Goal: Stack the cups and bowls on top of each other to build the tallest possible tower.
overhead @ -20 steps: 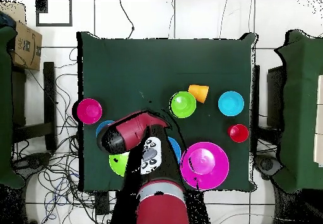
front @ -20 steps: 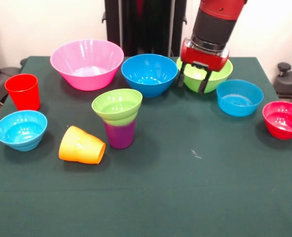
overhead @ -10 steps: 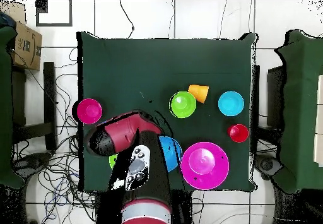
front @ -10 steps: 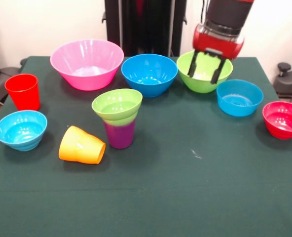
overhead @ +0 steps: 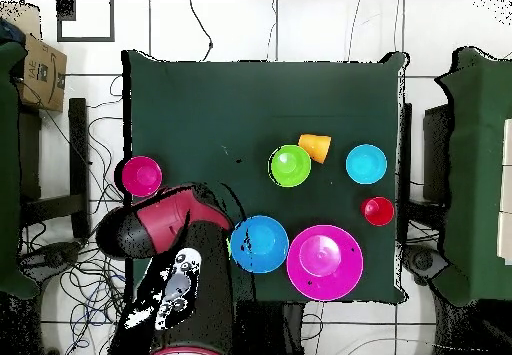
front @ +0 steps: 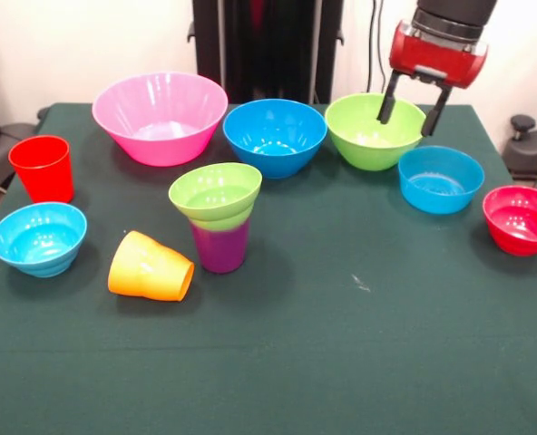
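My gripper (front: 405, 127) hangs open and empty just above the right rim of the mid-sized lime green bowl (front: 359, 131) at the back. The big pink bowl (front: 160, 116) and the mid-sized blue bowl (front: 275, 136) stand to its left. A small lime green bowl (front: 216, 193) rests on the purple cup (front: 220, 246) mid-table. The orange cup (front: 149, 266) lies on its side beside them. The red cup (front: 42, 168) and the light blue bowl (front: 38, 237) are at the left. A small blue bowl (front: 441, 178) and a red bowl (front: 521, 219) are at the right.
From overhead, the red arm (overhead: 160, 226) covers the table's lower left corner. The pink bowl (overhead: 324, 261), blue bowl (overhead: 259, 243), stacked green bowl (overhead: 290, 165), orange cup (overhead: 315, 147) and red bowl (overhead: 141, 175) show around it. The green tablecloth (front: 359, 362) fills the near side.
The gripper has risen and drawn back to the right, from low in front of the lime green bowl to above its rim. It stays open and empty. No cup or bowl moved.
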You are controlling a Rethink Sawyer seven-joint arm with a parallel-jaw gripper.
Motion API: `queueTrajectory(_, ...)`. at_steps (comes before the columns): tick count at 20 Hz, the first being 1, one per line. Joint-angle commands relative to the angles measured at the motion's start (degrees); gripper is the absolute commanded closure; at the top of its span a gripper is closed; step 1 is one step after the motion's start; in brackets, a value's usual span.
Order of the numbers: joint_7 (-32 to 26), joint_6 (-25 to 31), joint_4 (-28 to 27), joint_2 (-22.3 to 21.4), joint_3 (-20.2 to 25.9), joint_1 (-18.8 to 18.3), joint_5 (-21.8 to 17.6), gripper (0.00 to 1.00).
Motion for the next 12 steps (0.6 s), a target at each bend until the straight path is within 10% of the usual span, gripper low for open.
queueTrajectory(1,10.51,-2.10,3.90,4.32,-1.59,3.41,1.61,0.00)
queueTrajectory(12,3.11,-9.61,7.29,7.68,3.22,-1.92,0.77,0.00)
